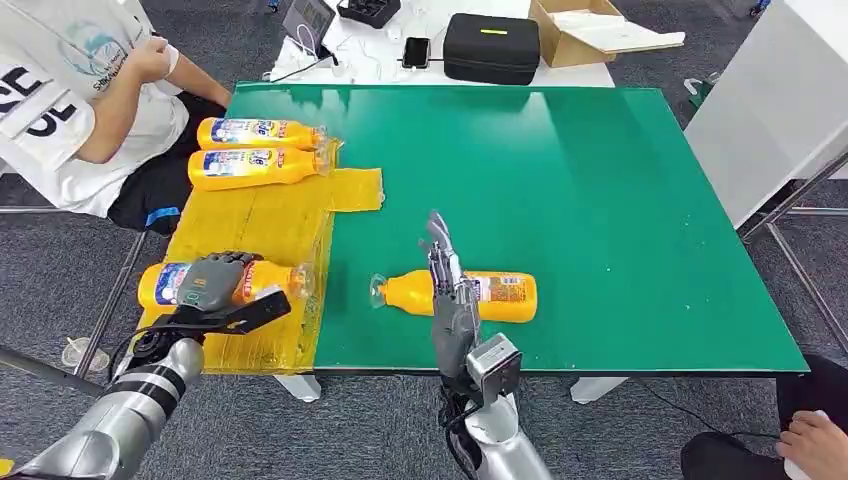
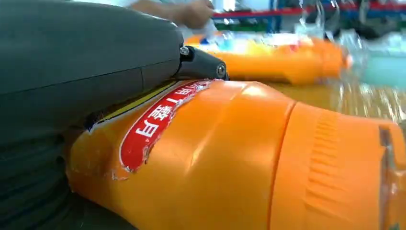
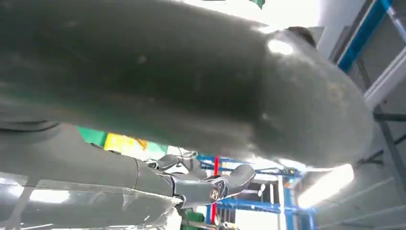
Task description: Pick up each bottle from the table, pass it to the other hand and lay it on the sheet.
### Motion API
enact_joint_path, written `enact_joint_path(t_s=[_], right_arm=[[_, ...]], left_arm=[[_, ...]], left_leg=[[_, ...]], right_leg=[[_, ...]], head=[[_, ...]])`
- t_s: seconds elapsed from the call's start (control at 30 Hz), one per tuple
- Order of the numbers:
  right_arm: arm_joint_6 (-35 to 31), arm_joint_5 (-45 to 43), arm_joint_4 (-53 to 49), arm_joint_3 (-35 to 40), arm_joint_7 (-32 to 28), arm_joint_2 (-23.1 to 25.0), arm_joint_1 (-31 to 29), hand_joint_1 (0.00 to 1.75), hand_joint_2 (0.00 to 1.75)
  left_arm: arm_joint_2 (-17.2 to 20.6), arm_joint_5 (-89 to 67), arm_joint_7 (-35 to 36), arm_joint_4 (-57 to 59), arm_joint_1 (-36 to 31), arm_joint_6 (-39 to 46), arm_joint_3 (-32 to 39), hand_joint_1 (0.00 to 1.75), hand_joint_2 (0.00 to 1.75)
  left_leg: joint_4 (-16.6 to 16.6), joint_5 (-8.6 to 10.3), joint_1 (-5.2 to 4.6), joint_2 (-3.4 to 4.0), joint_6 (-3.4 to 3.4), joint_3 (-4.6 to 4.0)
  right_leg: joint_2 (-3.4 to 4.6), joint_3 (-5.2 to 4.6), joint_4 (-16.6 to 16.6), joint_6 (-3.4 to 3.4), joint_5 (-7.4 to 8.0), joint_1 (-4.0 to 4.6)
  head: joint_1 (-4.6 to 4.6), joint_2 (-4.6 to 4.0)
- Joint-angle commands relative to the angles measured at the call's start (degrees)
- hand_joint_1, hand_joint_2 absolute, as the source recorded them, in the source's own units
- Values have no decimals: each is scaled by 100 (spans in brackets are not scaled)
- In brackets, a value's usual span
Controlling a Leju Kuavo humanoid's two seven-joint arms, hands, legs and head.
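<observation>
Left hand (image 1: pixel 215 281) grips a bottle (image 1: pixel 262 283) lying on the yellow sheet (image 1: pixel 260 225). Right hand (image 1: pixel 447 275), fingers straight, holds nothing, hovering over another bottle (image 1: pixel 500 295) on the green desk (image 1: pixel 600 200).

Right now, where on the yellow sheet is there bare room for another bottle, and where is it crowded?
The free strip on the sheet lies between the two far bottles and the near bottle under the left hand. The sheet's far end and near end are taken. The green table right of the fourth bottle is bare.
</observation>
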Motion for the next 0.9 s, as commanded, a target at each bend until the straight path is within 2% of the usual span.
enact_joint_path(t_s=[0.03, 0.33, 0.4, 0.43, 0.5, 0.53, 0.63, 0.67, 0.8, 0.83, 0.9], right_arm=[[46, -25, 670, -2, 24, -5, -262, 0, 0], [46, -25, 670, -2, 24, -5, -262, 0, 0], [83, -27, 690, 0, 38, 5, -273, 0, 0], [96, -28, 715, 1, 43, 19, -278, 0, 0], [123, -24, 774, 8, 56, 36, -300, 0, 0], [131, -22, 826, 10, 62, 52, -315, 0, 0], [159, -21, 968, -1, 74, 86, -354, 0, 0], [180, -14, 1053, 7, 82, 95, -382, 0, 0], [272, -36, 1286, -14, 84, 119, -473, 0, 0], [275, -37, 1337, -33, 83, 130, -490, 0, 0], [315, -59, 1395, -62, 80, 144, -505, 0, 0]], left_arm=[[62, -45, -49, 548, -334, -243, -437, 175, 175], [62, -45, -49, 548, -334, -243, -437, 175, 175], [46, -9, -96, 545, -341, -462, -420, 175, 175], [37, 11, -118, 552, -340, -575, -412, 175, 175], [23, 43, -129, 567, -345, -801, -409, 129, 175], [19, 114, -161, 580, -345, -1013, -371, 2, 175], [25, 394, -246, 546, -295, -1639, -231, 0, 175], [18, 686, -365, 590, -273, -2125, -26, 0, 0], [79, 1179, -651, 494, -182, -3135, 152, 0, 0], [104, 1337, -651, 351, -125, -3288, 131, 0, 0], [120, 1561, -651, 283, -99, -3496, 77, 0, 0]], left_leg=[[-2, -12, 4, 10, 4, 34], [-2, -4, 1, 3, 4, 16], [0, -19, 6, 11, 7, 48], [-2, -4, 0, 1, 3, 17], [-1, -10, 3, 5, 5, 32], [-2, -14, 3, 8, 6, 42], [-3, -14, 3, 9, 6, 44], [-4, -6, 0, 4, 4, 26], [-8, -7, -1, 6, 3, 40], [-11, -16, 2, 20, 6, 66], [-12, -9, -1, -1, 5, 63]], right_leg=[[3, 34, -6, -9, -8, 8], [4, 18, -4, -4, -2, 2], [7, 51, -7, -12, -13, 10], [3, 19, -3, -5, -3, 2], [4, 35, -5, -9, -7, 6], [6, 44, -6, -10, -10, 7], [8, 46, -8, -10, -8, 7], [8, 27, -6, -6, -2, 2], [13, 43, -8, -5, -1, 0], [22, 67, -15, -11, -5, 6], [10, 70, -13, -10, -3, 3]], head=[[-2, 0], [-2, 0], [0, 0], [-2, 2], [-2, 0], [-2, 0], [0, 0], [-2, 0], [-4, 0], [-2, 0], [0, 0]])
